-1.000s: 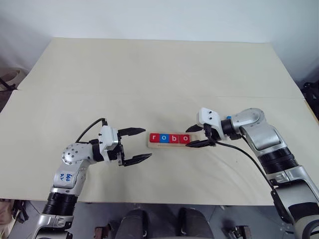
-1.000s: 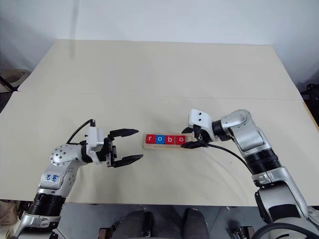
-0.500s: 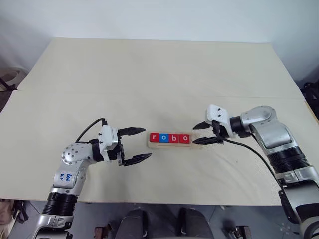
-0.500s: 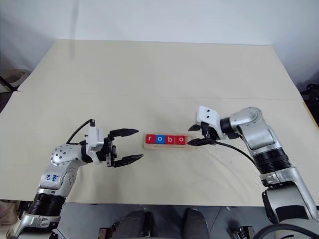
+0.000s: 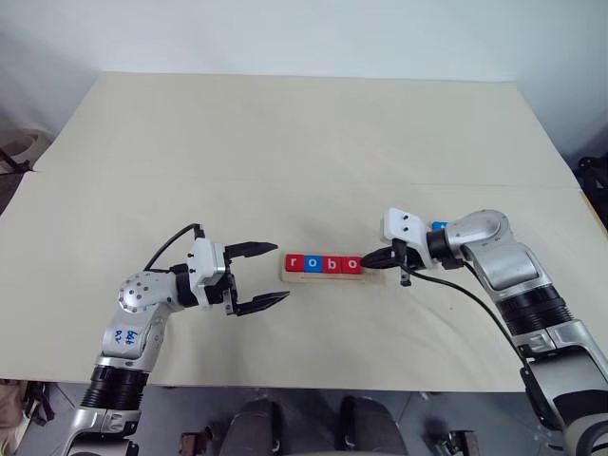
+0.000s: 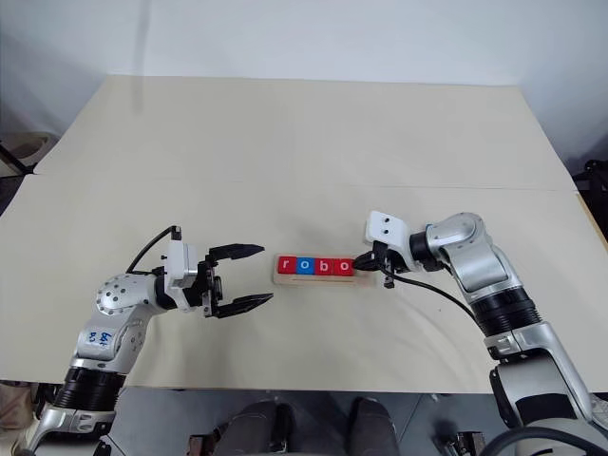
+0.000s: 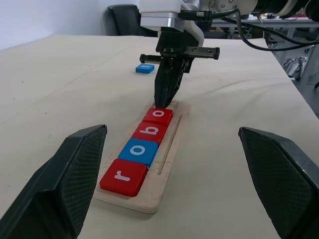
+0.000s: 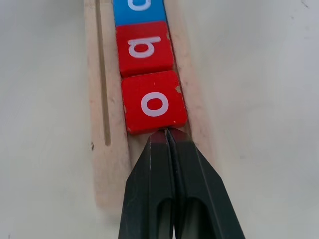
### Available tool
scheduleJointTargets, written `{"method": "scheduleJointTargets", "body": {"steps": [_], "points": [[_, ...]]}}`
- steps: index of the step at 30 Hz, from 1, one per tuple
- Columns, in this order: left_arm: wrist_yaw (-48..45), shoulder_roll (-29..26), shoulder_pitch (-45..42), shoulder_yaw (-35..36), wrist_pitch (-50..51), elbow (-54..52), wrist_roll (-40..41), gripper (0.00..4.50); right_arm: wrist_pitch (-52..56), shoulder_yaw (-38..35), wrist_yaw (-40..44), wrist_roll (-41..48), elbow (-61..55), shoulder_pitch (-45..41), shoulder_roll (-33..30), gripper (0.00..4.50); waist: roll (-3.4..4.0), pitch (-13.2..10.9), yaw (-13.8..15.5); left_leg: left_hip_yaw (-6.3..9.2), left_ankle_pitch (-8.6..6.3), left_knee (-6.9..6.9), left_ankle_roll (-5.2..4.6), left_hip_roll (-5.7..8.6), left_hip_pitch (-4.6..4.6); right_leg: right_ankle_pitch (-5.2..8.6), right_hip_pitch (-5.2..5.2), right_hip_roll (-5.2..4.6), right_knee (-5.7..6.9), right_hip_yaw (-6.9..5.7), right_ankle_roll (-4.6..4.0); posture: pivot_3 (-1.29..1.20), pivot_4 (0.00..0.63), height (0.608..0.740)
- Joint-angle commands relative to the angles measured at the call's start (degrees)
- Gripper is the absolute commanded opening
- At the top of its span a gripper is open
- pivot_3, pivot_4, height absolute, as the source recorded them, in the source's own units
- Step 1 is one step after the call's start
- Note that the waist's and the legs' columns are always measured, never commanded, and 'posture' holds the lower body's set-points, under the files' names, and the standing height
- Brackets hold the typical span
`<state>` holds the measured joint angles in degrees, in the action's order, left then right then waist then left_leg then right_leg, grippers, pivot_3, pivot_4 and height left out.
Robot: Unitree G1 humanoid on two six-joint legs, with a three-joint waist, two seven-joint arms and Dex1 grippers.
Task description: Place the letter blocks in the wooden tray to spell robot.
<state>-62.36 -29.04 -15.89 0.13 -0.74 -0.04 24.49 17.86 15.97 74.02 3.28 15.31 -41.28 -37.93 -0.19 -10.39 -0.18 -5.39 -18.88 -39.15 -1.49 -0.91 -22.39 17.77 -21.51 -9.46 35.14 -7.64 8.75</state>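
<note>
- The right gripper (image 8: 167, 137) has snapped its fingers together over the last second; a second ago they stood apart beside the tray's end. They hold nothing, and the closed tips now rest against the outer edge of the second red "o" block (image 8: 154, 102).
- That reads as a nudge, using the pinched tips to seat the tiles snugly rather than to pick anything up.
- The wooden tray (image 5: 288, 276) lies at the table's middle with r, o, b, o in a row; its right end slot is bare.
- The last blue block (image 7: 145, 68), presumably the "t", lies on the table beyond the right arm, well apart from the tray.
- The left gripper (image 5: 258, 277) hovers with fingers spread wide, empty, just beside the tray's left end, unchanged.
</note>
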Motion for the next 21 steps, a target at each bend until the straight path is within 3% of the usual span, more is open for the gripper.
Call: {"method": "scheduleJointTargets", "body": {"steps": [1,9,15,21], "points": [[0.3,-0.1,-0.4,0.8,-0.9,-1.7,0.2,4.5,0.3,-0.5,-0.1,0.4,-1.8,-0.4,0.0,0.05,0.0,0.0,0.0,0.0,0.0,0.0,0.0,0.0,0.0,0.0,0.0,0.0,0.0,0.0,0.0,0.0,0.15,0.74],[0.2,0.1,-0.8,0.5,-1.0,-1.1,0.2,4.5,1.9,-4.0,-0.7,2.3,-4.6,1.7,-2.2,0.05,0.0,0.0,0.1,0.01,0.0,0.0,0.0,0.0,0.0,0.0,0.0,0.0,0.0,0.0,0.0,0.0,0.15,0.74],[-0.2,0.5,-1.9,0.1,-1.2,0.2,0.1,4.5,4.7,-9.6,-2.0,6.0,-10.6,8.1,-6.0,0.05,0.0,0.0,0.2,0.01,0.0,0.0,0.0,0.01,-0.01,0.0,0.01,0.0,-0.02,-0.01,0.0,0.0,0.15,0.74],[-0.8,0.5,-2.7,0.2,-1.7,1.3,0.0,4.5,5.5,-22.9,-8.6,10.5,-14.6,20.1,-9.1,0.05,-0.01,0.0,0.5,0.01,0.0,0.02,0.0,0.02,-0.01,0.0,0.02,0.0,-0.03,-0.02,0.0,0.0,0.15,0.74]]}}
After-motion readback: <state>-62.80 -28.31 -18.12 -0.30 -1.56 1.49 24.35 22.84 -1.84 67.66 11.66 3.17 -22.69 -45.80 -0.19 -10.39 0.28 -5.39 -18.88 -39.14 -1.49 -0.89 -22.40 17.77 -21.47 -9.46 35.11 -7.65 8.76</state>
